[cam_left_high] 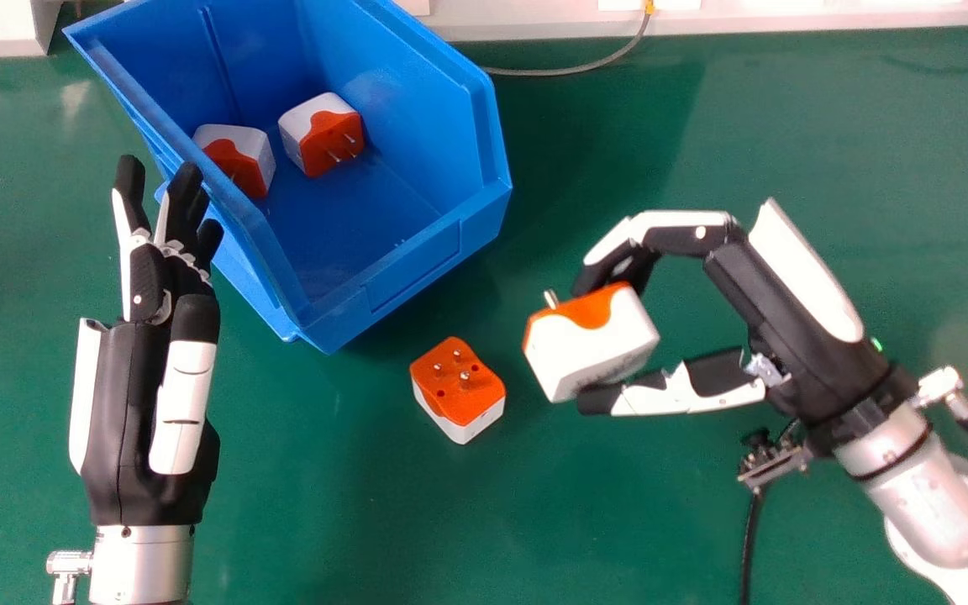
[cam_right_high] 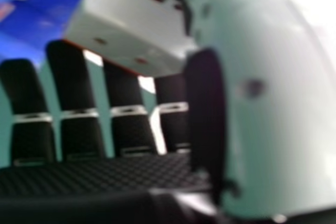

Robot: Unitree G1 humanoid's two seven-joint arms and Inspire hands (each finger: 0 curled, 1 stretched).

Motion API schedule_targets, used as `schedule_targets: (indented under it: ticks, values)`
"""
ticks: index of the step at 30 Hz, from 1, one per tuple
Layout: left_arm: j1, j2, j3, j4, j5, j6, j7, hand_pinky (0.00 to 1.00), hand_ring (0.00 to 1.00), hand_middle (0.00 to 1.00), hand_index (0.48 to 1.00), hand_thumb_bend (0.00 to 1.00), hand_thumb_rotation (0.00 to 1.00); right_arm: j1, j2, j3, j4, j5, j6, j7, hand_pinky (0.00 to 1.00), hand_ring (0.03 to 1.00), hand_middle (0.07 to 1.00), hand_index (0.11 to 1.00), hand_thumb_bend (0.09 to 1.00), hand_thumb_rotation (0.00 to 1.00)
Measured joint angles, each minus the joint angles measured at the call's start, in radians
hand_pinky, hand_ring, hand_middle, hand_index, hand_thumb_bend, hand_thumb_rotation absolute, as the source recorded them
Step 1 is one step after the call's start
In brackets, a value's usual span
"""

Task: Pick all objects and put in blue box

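In the head view my right hand (cam_left_high: 795,319) holds a white and orange plug adapter (cam_left_high: 593,340) between its curled fingers and thumb, to the right of the blue box (cam_left_high: 412,290). A second adapter (cam_left_high: 459,391) lies on the table below the box's near corner, pins up. Inside the box sit two more, one adapter (cam_left_high: 320,134) near the middle and another adapter (cam_left_high: 236,160) by the left wall. My left hand (cam_left_high: 148,361) is open beside the box's left side. In the right hand view the held adapter (cam_right_high: 126,19) rests between the thumb and fingers of my right hand (cam_right_high: 79,114).
The green table (cam_left_high: 870,151) spreads around the box. A grey cable (cam_left_high: 564,71) curves along the table's back edge, behind the box. White ledges (cam_left_high: 820,17) border the far side. A black cable (cam_left_high: 750,546) hangs beside my right forearm.
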State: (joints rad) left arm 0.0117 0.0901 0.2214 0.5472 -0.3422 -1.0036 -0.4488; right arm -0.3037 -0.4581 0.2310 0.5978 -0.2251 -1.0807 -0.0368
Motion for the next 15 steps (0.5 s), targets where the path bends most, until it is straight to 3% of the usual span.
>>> schedule_targets:
  ticks: [10, 15]
  values:
    - [-0.013, 0.0, -0.001, 0.027, -0.005, -0.01, -0.005, 1.0, 1.0, 0.99, 0.963, 0.68, 0.84, -0.121, 0.09, -0.083, -0.093, -0.027, -0.027, 0.019, 0.38, 0.413, 0.504, 0.509, 0.518, 0.0]
    - [-0.017, 0.0, -0.002, 0.031, -0.012, -0.01, -0.011, 1.0, 1.0, 0.98, 0.963, 0.68, 0.84, -0.206, 0.156, -0.119, -0.108, -0.095, -0.039, -0.009, 0.37, 0.411, 0.504, 0.512, 0.517, 0.0]
